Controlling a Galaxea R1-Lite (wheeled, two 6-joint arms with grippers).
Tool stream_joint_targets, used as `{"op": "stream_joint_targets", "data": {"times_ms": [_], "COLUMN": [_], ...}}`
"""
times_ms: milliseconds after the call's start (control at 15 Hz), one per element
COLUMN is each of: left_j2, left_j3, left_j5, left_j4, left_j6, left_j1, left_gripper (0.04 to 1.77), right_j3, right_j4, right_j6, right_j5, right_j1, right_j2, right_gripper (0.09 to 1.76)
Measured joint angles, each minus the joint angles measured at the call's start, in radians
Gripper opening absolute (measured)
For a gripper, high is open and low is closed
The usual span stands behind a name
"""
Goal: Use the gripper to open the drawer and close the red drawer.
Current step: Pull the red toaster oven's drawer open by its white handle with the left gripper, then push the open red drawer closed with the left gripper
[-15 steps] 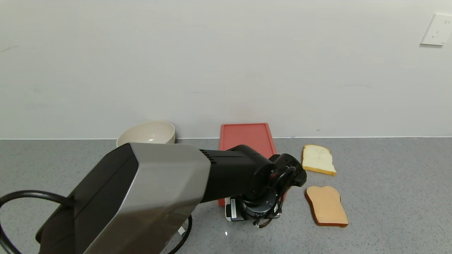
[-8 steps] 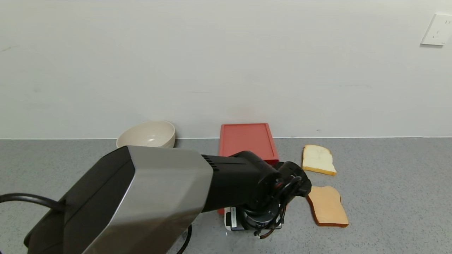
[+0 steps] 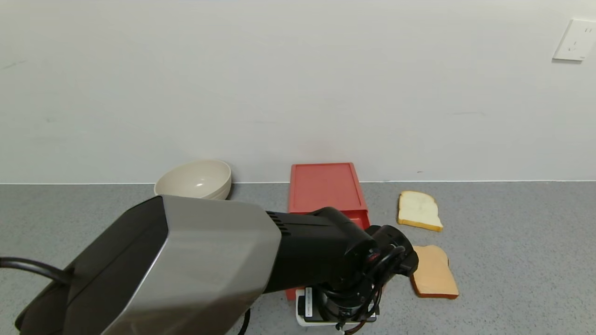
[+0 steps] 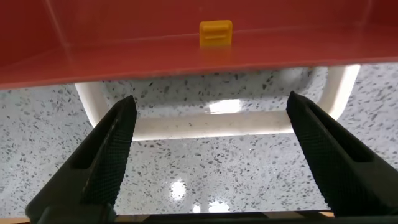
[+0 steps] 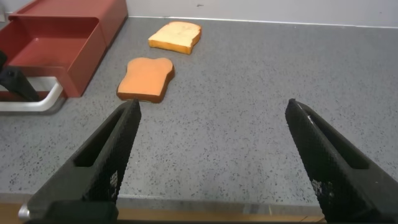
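Note:
The coral-red drawer (image 3: 326, 186) lies flat against the back wall with its tray (image 3: 357, 217) slid out toward me. My left gripper (image 3: 337, 311) points down at the tray's front, over the white loop handle (image 3: 301, 318). In the left wrist view my left gripper (image 4: 211, 118) is open, with the white handle bar (image 4: 186, 128) running between its fingers and the red tray (image 4: 124, 37) beyond. My right gripper (image 5: 211, 155) is open and empty above bare counter; its view shows the open tray (image 5: 56, 46) and handle (image 5: 34, 104) off to one side.
A cream bowl (image 3: 194, 179) stands left of the drawer by the wall. A pale bread slice (image 3: 419, 210) and a browner toast slice (image 3: 433, 272) lie right of the drawer. A small yellow tab (image 4: 216, 33) sits inside the tray.
My left arm has drawn back toward the counter's front with the handle, and the red tray has slid farther out of its box. The bread and the bowl have not moved.

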Motion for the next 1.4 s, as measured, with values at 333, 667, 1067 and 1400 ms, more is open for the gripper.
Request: {"op": "stream_joint_targets", "data": {"times_ms": [333,667,1067,1400], "left_j2": [-0.015,-0.080,-0.252,-0.422], "left_j3": [-0.029,-0.084,-0.067,0.007], "left_j5": [0.023,0.017,-0.087,-0.227], "left_j4": [0.036,0.102,0.113,0.030], "left_j6": [0.018,0.042,0.243,0.418], "left_j1": [0.001,0.011,0.021,0.069], "left_gripper": [1.72,1.72,1.72,1.72], "right_j3": [0.000,0.000,0.000,0.000], "right_j4": [0.000,0.000,0.000,0.000], "right_j6": [0.000,0.000,0.000,0.000], "right_j5": [-0.001,0.000,0.000,-0.001], "right_j1": [0.000,0.000,0.000,0.000], "right_j2": [0.000,0.000,0.000,0.000], "right_gripper": [1.71,1.71,1.71,1.71]}}
